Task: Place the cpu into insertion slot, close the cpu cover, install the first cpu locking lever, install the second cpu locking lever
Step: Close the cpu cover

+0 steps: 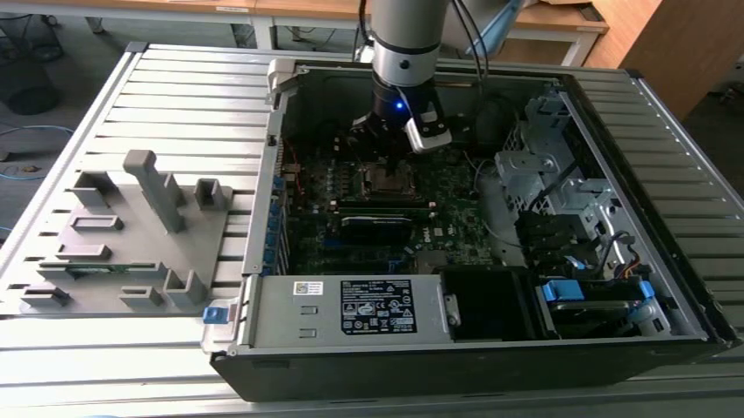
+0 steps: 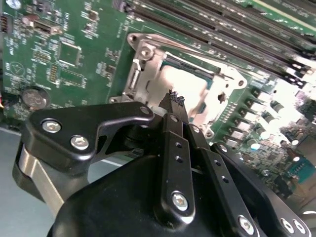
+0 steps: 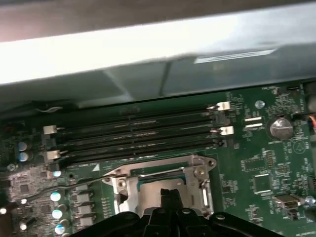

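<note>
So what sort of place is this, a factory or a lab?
Probably a robotics test lab or workshop: an open black desktop computer case lies on a grey slatted metal workbench, a silver robot arm reaches into it, and pale wooden office desks stand behind.

Matt black pincer (image 2: 173, 100); shiny silvery metal cpu cover (image 2: 147, 70).

Desk (image 1: 174, 96): grey metal, ribbed in long parallel slats, unevenly lit. 
Floor (image 1: 82, 52): plain grey, beyond the desk's far edge. 
Tables (image 1: 233, 10): light wood tops, pale legs, at the back. 
Panel (image 1: 674, 43): brown wood, exterior view's far right. 
Bin (image 1: 26, 83): dark, on the floor.
</note>
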